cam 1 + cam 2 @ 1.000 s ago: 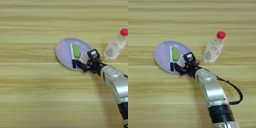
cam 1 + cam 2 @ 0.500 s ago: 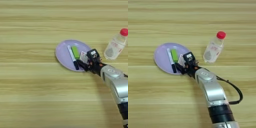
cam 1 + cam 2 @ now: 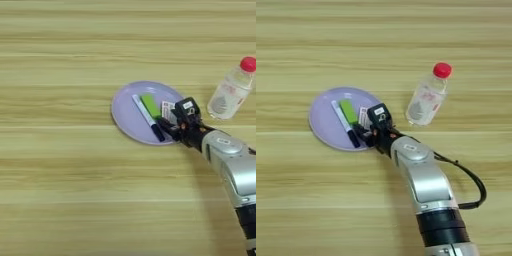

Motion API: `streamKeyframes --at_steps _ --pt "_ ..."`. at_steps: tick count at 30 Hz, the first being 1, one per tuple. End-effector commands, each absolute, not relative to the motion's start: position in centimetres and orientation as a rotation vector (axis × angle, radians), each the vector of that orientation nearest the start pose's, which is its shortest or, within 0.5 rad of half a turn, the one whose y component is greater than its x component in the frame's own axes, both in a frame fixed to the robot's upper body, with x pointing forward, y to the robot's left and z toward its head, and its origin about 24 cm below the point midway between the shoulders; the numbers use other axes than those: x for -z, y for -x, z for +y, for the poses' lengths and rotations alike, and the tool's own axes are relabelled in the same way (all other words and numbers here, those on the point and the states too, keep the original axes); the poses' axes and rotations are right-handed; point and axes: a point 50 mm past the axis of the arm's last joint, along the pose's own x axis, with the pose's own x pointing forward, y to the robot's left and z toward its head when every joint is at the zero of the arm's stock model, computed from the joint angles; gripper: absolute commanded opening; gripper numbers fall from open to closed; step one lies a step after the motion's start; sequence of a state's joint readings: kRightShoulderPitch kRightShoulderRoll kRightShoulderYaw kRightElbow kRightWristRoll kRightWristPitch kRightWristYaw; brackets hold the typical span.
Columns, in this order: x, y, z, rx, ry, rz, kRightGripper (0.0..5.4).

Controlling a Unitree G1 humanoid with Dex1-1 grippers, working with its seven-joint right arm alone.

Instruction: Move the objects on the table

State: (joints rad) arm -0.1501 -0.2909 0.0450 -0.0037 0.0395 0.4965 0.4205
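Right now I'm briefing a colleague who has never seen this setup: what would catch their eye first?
Probably the lavender plate mid-table, carrying a white marker, a lime-green block and a small packet. The silver right arm reaches in from the bottom, its gripper at the plate's right rim. A clear bottle with a red cap stands upright to the right, apart from the plate.

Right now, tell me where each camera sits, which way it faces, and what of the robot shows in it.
Left eye view: on the robot's head, looking down on the table; the lavender plate sits mid-frame, the right gripper and the silver forearm enter from the lower right.
Right eye view: same head, same downward aim, reaching further right; more of the forearm shows, plus a black cable.
Shared: plate, white marker, lime-green block, pink-red and white packet, clear bottle.
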Motion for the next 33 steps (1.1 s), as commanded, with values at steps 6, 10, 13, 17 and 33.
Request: streamKeyframes --at_steps 6,10,13,17,33 --pt "-5.1 -28.1 -18.6 -0.364 0.242 0.366 1.65" --pt "-4.9 -28.2 -19.9 -0.311 0.269 0.38 1.29" --pt "-4.8 -28.2 -20.3 -0.294 0.275 0.387 1.05" --pt "-4.3 -28.1 -21.3 -0.256 0.316 0.403 1.07" --pt "-4.3 -28.0 -21.7 -0.229 0.353 0.378 3.02"
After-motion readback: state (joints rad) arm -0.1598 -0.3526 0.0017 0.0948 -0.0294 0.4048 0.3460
